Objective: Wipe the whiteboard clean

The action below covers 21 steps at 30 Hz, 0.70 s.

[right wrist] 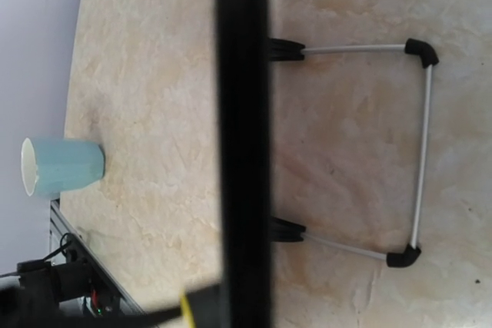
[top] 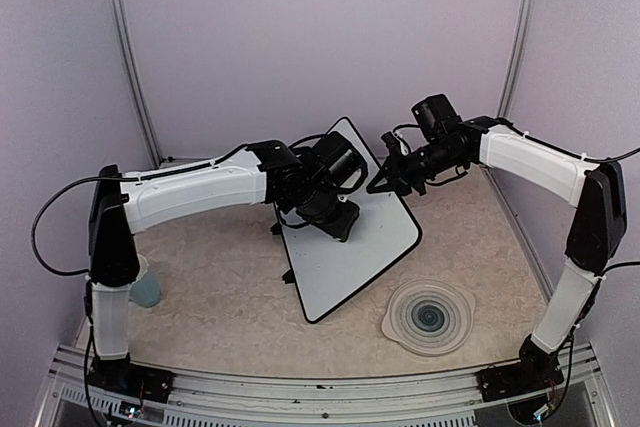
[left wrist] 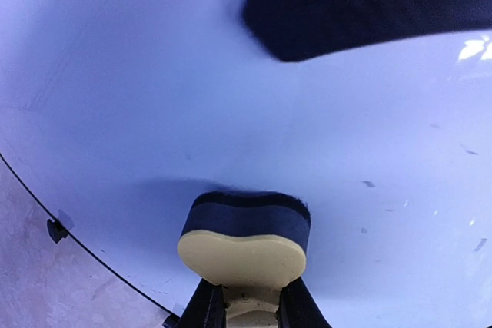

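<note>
Left claw [left wrist: 247,309] is clamped narrowly on an eraser [left wrist: 244,237], which is pressed against the whiteboard [left wrist: 192,90]; right claw [top: 388,175] is closed at the whiteboard's far edge.

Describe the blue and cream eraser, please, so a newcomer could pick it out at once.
Find the large white whiteboard with a thin black frame in the middle of the beige table. Over it the left gripper holds a small eraser block, dark blue felt face toward the board, cream foam back. Unlike the round grey ringed plate and the pale blue cup, it is two-toned.
</note>
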Available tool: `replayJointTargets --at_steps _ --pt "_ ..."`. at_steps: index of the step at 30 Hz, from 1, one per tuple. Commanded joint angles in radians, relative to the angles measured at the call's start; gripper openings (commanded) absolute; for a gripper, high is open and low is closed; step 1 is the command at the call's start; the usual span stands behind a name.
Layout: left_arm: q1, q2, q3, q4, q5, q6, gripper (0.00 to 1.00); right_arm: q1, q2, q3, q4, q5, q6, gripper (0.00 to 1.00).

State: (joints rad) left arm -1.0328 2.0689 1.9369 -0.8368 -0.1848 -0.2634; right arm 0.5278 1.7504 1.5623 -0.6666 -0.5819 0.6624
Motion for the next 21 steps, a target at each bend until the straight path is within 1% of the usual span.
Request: replayJointTargets --at_steps 1,5,9,12,14,18,21 --pt "0.052 -0.003 -0.114 0.105 0.063 -0.081 0.00 0.057 0.025 0.003 0.077 -0.040 0.037 0.00" --pt "0.078 -0.048 -0.195 0.203 0.136 -0.099 0.00 0.057 0.022 0.002 0.075 -0.040 0.033 0.00" --pt "0.118 -0.084 -0.246 0.286 0.288 -0.117 0.00 0.057 0.021 -0.005 0.081 -0.051 0.022 0.00" --pt "0.116 -0.065 -0.162 0.260 0.321 -0.116 0.00 0.056 0.018 -0.010 0.092 -0.060 0.008 0.00" --pt "0.122 -0.033 -0.111 0.252 0.335 -0.143 0.00 0.057 0.014 -0.012 0.103 -0.066 -0.003 0.00" --pt "0.165 0.022 -0.036 0.260 0.360 -0.212 0.00 0.057 0.011 -0.006 0.102 -0.086 -0.031 0.00" --pt "0.209 0.072 0.026 0.234 0.350 -0.249 0.00 0.057 0.006 -0.010 0.099 -0.093 -0.046 0.00"
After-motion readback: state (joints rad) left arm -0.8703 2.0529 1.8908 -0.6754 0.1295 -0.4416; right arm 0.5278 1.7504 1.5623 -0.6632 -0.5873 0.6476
